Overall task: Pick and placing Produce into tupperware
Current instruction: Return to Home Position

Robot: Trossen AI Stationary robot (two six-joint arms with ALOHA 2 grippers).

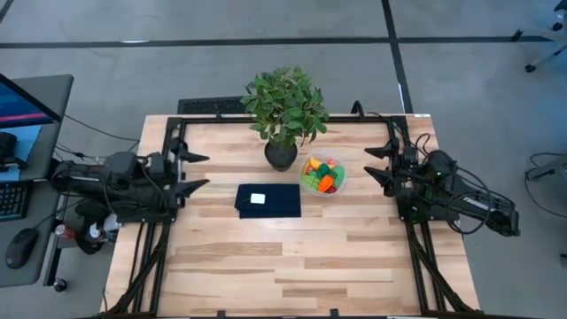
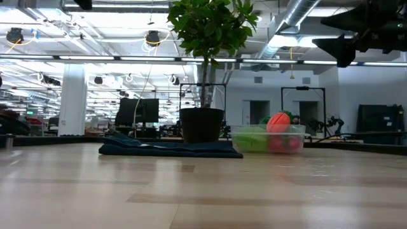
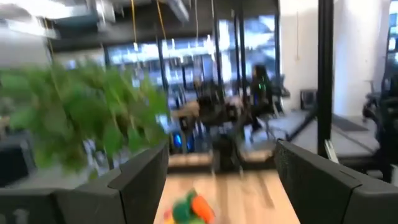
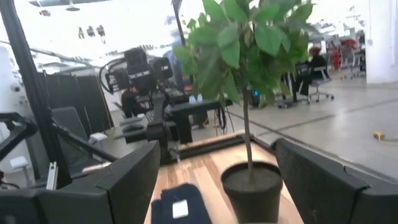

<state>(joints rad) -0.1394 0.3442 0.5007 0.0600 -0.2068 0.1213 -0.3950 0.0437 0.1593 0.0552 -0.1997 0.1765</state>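
Note:
The tupperware (image 1: pixel 322 176) is a small round clear container standing on the table right of the plant pot; in the low view it shows as the tupperware (image 2: pixel 267 139). The produce (image 1: pixel 322 174) lies piled inside it: green, yellow, orange and red pieces, also seen as the produce (image 3: pixel 189 208) in the left wrist view. My left gripper (image 1: pixel 198 171) is open at the table's left edge, raised, pointing right. My right gripper (image 1: pixel 379 166) is open at the right edge, raised, pointing left. Neither holds anything.
A leafy potted plant (image 1: pixel 283 111) stands at the far middle of the table. A dark blue folded cloth (image 1: pixel 267 200) with a white label lies in front of it. The near half of the wooden table (image 1: pixel 292 266) carries nothing.

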